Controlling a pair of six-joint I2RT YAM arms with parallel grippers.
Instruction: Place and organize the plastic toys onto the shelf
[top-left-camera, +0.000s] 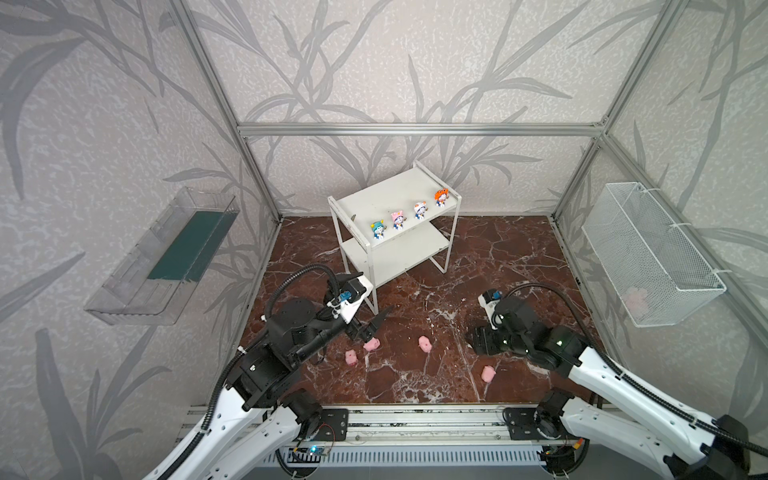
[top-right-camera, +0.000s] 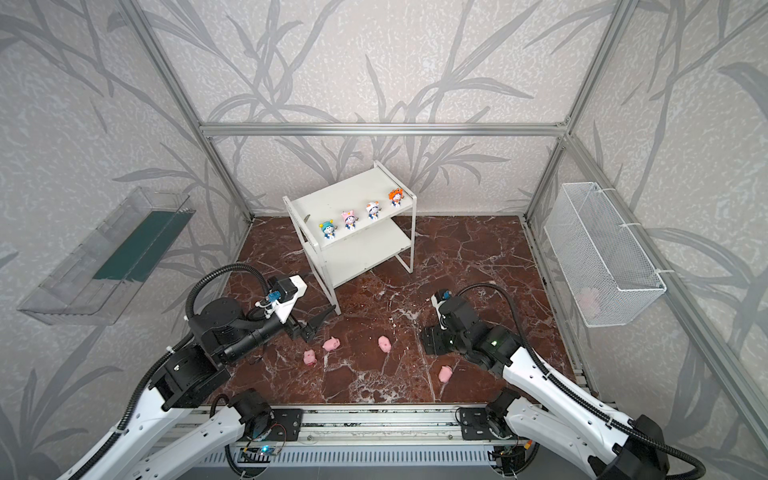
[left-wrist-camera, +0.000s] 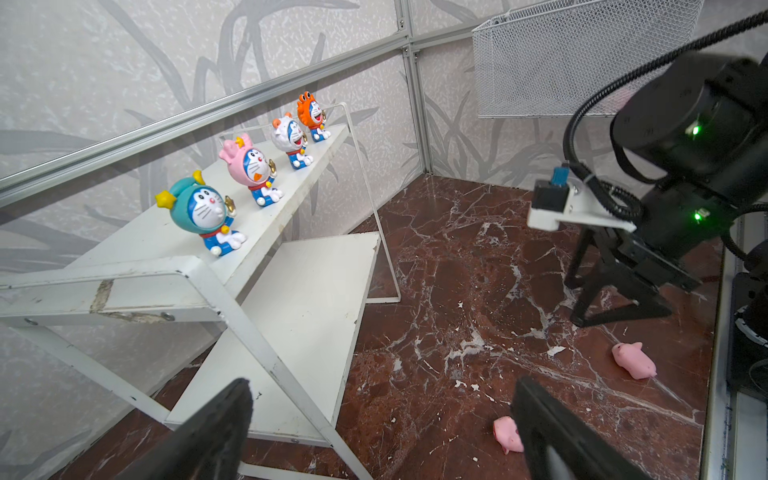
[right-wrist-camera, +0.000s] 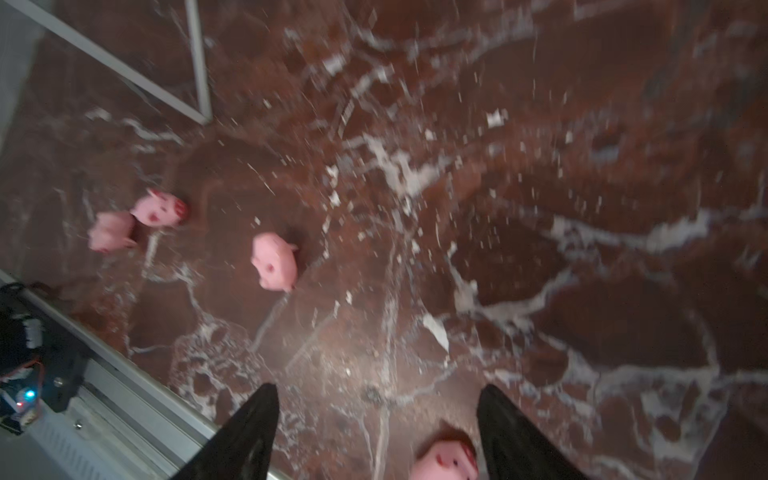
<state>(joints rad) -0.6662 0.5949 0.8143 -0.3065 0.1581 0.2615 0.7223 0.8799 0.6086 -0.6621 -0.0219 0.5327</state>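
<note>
While only my right gripper hangs low over the floor (top-left-camera: 519, 257), I've got my left gripper (left-wrist-camera: 382, 388) with fingers spread wide, one pig (left-wrist-camera: 506, 434) on the floor partly hidden by a finger. Right gripper (right-wrist-camera: 379, 388) is spread too, with a pig (right-wrist-camera: 444, 459) lying on the floor below. Four pigs (top-left-camera: 424, 343) lie on the floor, at five to seven o'clock from the shelf (top-left-camera: 399, 257). Its top board (top-left-camera: 386, 195) carries four figurines (top-left-camera: 398, 219), upright in a row.
</note>
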